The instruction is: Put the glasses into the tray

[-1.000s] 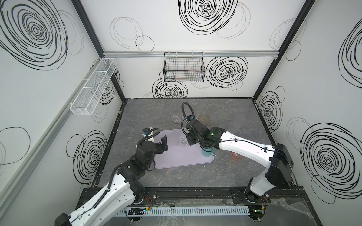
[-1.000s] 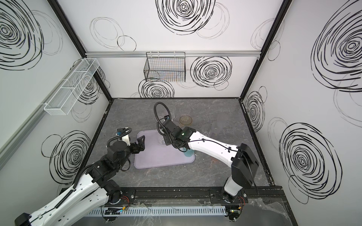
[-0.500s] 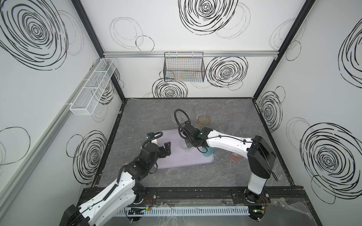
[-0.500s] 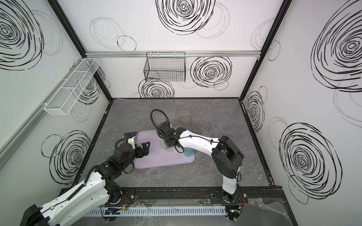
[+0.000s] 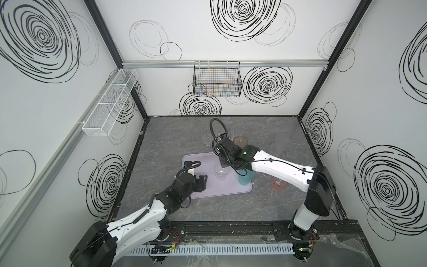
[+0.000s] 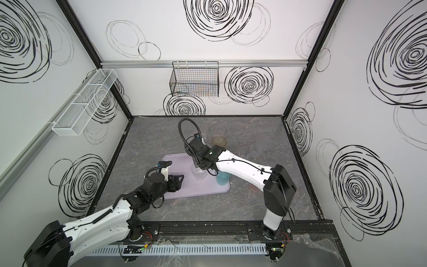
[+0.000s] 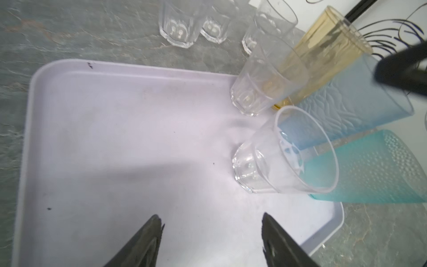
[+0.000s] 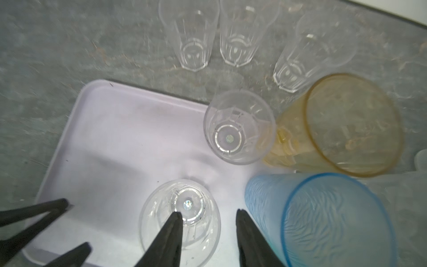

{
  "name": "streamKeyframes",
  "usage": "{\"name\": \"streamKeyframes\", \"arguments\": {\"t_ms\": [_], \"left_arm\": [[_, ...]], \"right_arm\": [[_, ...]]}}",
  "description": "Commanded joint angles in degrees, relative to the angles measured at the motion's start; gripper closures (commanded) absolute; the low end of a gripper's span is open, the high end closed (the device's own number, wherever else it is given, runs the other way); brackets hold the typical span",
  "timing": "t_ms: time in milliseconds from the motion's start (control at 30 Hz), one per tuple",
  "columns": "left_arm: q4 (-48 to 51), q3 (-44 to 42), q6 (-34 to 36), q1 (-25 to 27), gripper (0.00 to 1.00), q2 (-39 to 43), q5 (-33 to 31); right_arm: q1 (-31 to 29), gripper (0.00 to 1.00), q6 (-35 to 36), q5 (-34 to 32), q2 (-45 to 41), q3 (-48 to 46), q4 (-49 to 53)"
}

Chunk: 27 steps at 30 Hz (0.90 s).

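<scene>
The flat pale lilac plastic tray [image 5: 221, 190], mid-frame on the grey table [image 5: 161, 143] in both top views, carries two short clear tumblers [image 8: 239, 127], one tall blue tumbler [image 8: 312, 219] and one tall teal tumbler [image 7: 374, 171]. Three more short clear tumblers [image 8: 191, 34] stand on the table beyond it, with one tall amber tumbler [image 8: 346, 124] at its corner. The left gripper [image 7: 211, 219] gapes empty over the tray, and the right gripper [image 8: 208, 212], partly open, straddles one clear tumbler's rim without pinching it.

In both top views the right arm [image 5: 277, 166] covers the far right corner of the tray [image 5: 205, 159]. The pink glass [image 5: 278, 185] peeks out only partly from behind that arm. The teal glass [image 7: 379, 171] runs off the left wrist view's edge — so does the blue glass [image 8: 323, 222] in the right wrist view, where the far clear glasses [image 8: 189, 34] are blurred and cropped.
</scene>
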State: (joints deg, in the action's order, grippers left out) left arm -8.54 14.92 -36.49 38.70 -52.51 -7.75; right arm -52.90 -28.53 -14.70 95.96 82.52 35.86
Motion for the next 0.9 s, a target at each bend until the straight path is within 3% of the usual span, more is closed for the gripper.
{"name": "streamKeyframes", "arguments": {"t_ms": [0, 267, 867], "left_arm": [[-5.36, -0.49, -0.29, 2.99, 0.30, -1.85, -1.70], [-12.28, 2.75, 1.67, 4.37, 0.35, -13.38, -0.43], [-16.91, 15.85, 5.92, 6.62, 0.30, -32.92, -1.10]], "right_arm": [[-0.12, 0.57, -1.00, -3.82, -4.30, 0.49, 0.49], [1.65, 0.57, -0.02, -4.15, -11.67, -7.17, -6.77], [6.93, 0.57, -1.12, -2.82, -18.45, -16.11, -7.48]]}}
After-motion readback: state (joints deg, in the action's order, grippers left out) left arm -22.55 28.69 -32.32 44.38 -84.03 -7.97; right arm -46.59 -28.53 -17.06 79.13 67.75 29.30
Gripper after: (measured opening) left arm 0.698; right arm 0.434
